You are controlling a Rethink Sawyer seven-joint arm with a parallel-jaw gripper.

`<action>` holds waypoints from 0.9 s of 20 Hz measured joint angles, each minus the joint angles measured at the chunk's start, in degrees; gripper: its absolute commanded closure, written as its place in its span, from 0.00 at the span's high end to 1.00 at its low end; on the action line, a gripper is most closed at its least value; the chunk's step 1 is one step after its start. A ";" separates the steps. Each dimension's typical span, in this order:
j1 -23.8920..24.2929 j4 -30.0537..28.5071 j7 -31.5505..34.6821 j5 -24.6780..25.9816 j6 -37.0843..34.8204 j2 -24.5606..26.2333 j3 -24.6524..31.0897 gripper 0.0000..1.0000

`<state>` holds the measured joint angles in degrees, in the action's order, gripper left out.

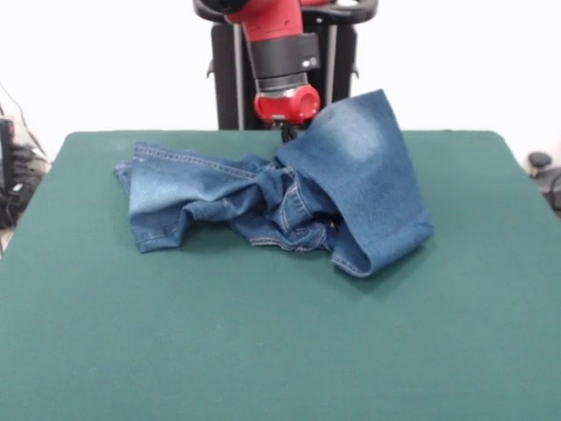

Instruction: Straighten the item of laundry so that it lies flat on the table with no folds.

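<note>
Where the tabletop (263, 351) meets its far edge, the red and black arm comes down, and its hand (289, 132) sits just behind the raised part of the jeans (263, 202); whether the hand is spread, pressed together or pinching the denim cannot be told, since the cloth hides its tips. One leg of the jeans stands up in a broad hump toward the far edge, right of centre, its hemmed end drooping down onto the green top. The rest lies crumpled and bunched, stretching leftward in a rumpled band with orange-tan stitching showing along the seams, ending in a folded, paler patch of denim. The whole garment occupies the far half of the tabletop, roughly centred between the left and right edges. A wide band of bare green lies between the jeans and the near edge, with open strips also toward the left and right edges.
</note>
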<state>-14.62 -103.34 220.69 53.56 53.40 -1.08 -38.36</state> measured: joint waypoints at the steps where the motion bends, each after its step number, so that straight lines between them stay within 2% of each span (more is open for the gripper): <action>1: -0.01 -0.37 0.00 -0.01 0.06 0.00 0.12 0.00; 18: -0.34 -4.41 0.00 0.40 0.14 -0.11 1.57 0.00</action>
<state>-14.96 -107.75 220.69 53.96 53.54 -1.18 -36.79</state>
